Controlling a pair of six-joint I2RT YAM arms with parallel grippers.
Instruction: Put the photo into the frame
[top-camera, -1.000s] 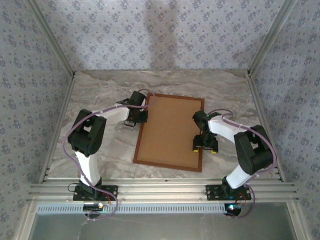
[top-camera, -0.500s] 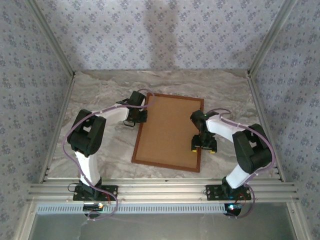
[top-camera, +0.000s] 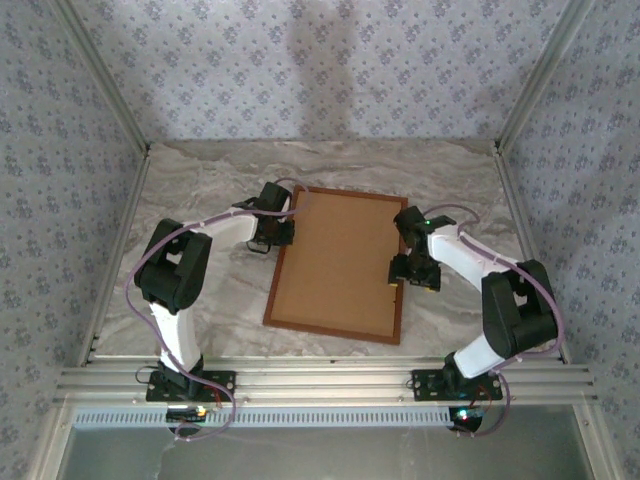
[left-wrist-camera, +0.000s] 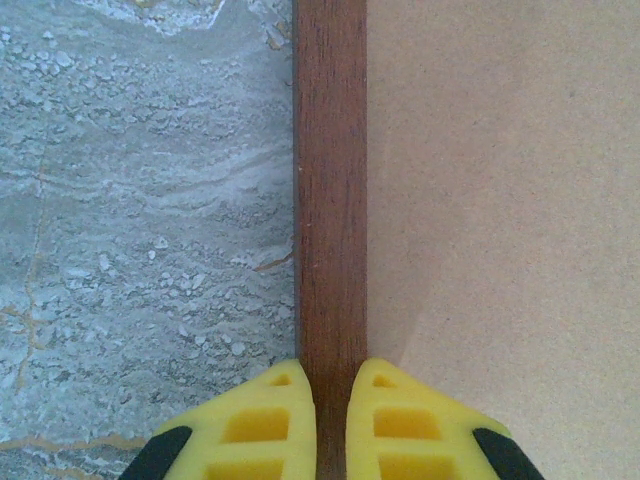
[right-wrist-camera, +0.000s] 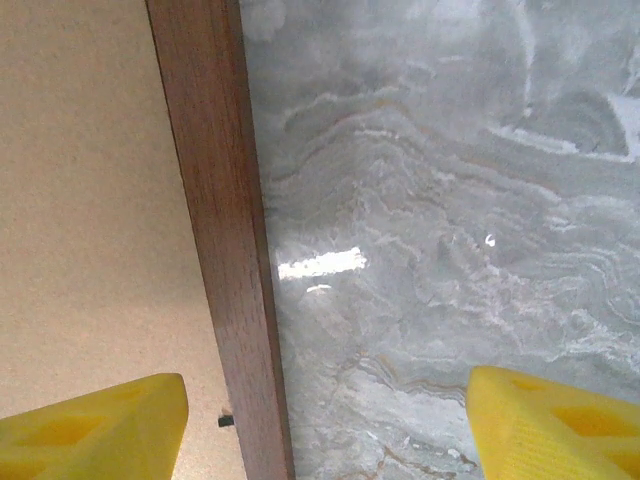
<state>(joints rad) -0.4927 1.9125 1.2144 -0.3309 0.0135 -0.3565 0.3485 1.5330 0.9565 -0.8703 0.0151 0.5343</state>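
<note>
The frame (top-camera: 283, 270), reddish-brown wood with narrow bars, lies flat on the marble table, and a plain brown backing board (top-camera: 340, 262) fills its opening. The photo is hidden. My left gripper (top-camera: 283, 232) is shut on the frame's left bar (left-wrist-camera: 330, 180), one yellow finger (left-wrist-camera: 270, 420) on each side of the wood. My right gripper (top-camera: 412, 278) hangs open over the frame's right bar (right-wrist-camera: 215, 220). One of its fingertips (right-wrist-camera: 120, 415) is above the board and the other is above the table, and neither touches the bar.
The marble table (top-camera: 200, 290) lies bare to the left, right and back of the frame. Patterned walls close in three sides, and an aluminium rail (top-camera: 320, 385) runs along the near edge. A small black tab (right-wrist-camera: 227, 421) sits on the board beside the right bar.
The right gripper has moved a little farther back and outward along the frame's right bar, staying open. The frame's near end has slid slightly left. The left gripper has kept its hold.
</note>
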